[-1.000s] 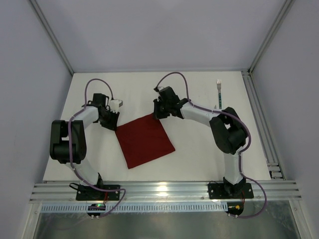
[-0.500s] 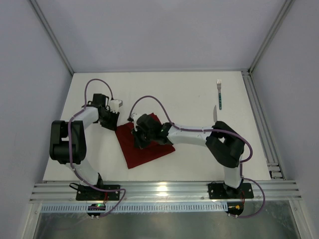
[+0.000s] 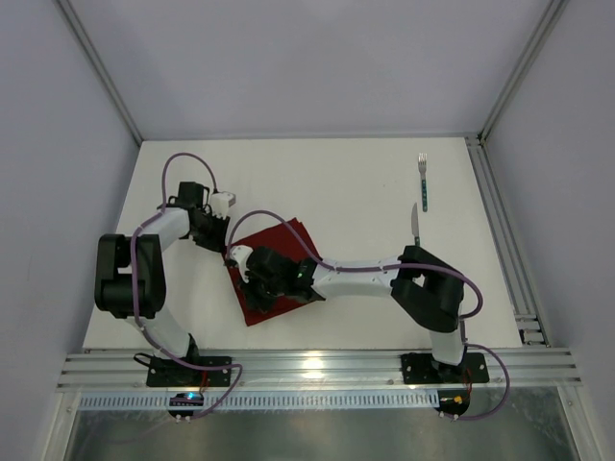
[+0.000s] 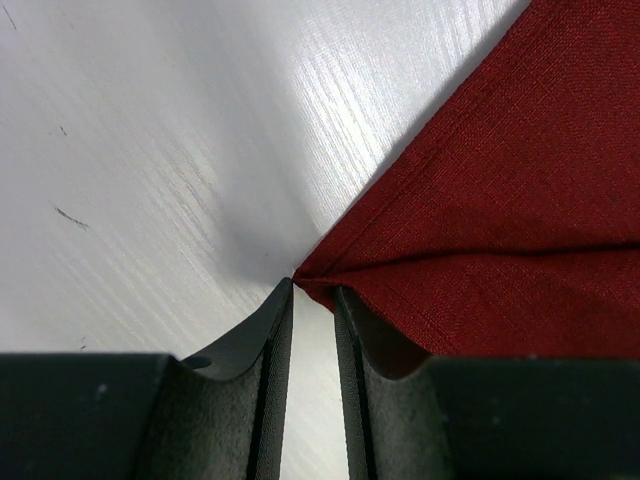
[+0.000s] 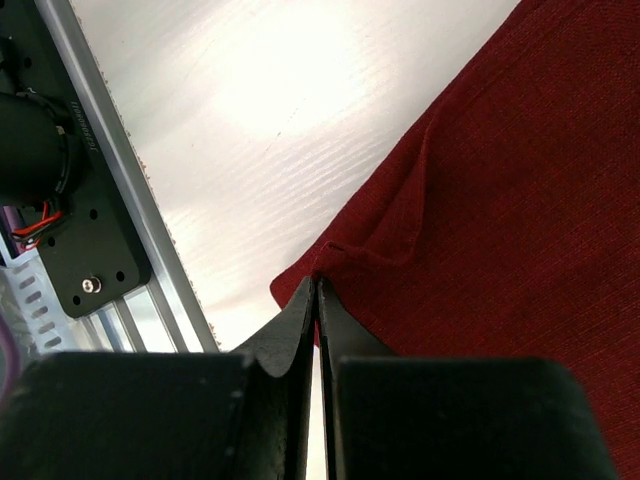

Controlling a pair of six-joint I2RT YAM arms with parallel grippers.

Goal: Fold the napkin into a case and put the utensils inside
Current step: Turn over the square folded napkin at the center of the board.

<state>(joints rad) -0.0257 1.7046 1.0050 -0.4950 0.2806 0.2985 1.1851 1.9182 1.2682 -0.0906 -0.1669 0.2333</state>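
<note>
The dark red napkin (image 3: 291,238) lies left of the table's middle, part of it doubled over on itself. My right arm reaches across it, and the right gripper (image 3: 252,280) (image 5: 318,282) is shut on a pinched fold of the napkin (image 5: 500,200) near its front corner. My left gripper (image 3: 226,245) (image 4: 312,288) sits at the napkin's (image 4: 500,180) left corner. Its jaws stand a narrow gap apart with bare table showing between them, and one fingertip (image 4: 345,300) touches the cloth. The fork (image 3: 422,181) and knife (image 3: 415,221) lie at the far right, teal handles toward me.
An aluminium rail (image 3: 307,365) runs along the near table edge and also shows in the right wrist view, with a black base plate (image 5: 80,250). Another rail (image 3: 500,230) borders the right side. Grey walls enclose the table.
The right arm has swung from the napkin's far corner toward the near left, leaving that corner where it was. The left arm has stayed put, and the knife has come into view.
</note>
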